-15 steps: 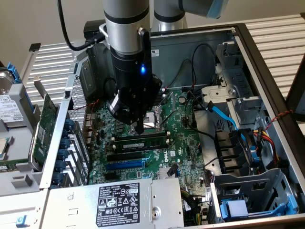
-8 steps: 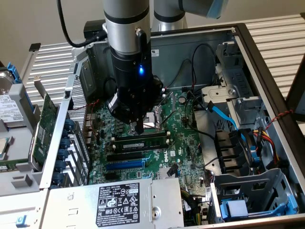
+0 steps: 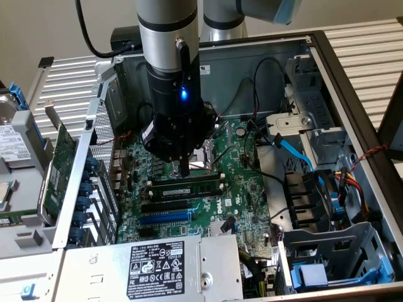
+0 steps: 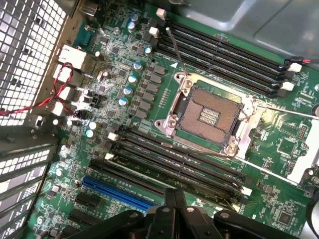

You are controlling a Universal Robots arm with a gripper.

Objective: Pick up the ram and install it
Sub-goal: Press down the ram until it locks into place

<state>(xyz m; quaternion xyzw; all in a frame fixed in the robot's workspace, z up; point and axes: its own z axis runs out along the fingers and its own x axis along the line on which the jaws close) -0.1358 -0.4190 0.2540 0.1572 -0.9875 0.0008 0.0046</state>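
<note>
The ram [image 3: 189,187], a narrow green stick with black chips, lies along a black memory slot just below the CPU socket [image 3: 203,160] in the exterior view. My gripper [image 3: 183,171] hangs straight down over the middle of the stick, its tip just above the stick's upper edge. Seen from the wrist, the gripper [image 4: 174,193] is shut with nothing between its fingers, above the bank of black memory slots [image 4: 179,159] beside the open CPU socket [image 4: 207,115].
The open PC case's metal walls [image 3: 327,69] surround the motherboard [image 3: 242,189]. A power supply box [image 3: 157,267] sits at the front, cables and a blue SATA lead [image 3: 296,151] on the exterior view's right. A large green expansion card [image 3: 60,167] leans outside on the left.
</note>
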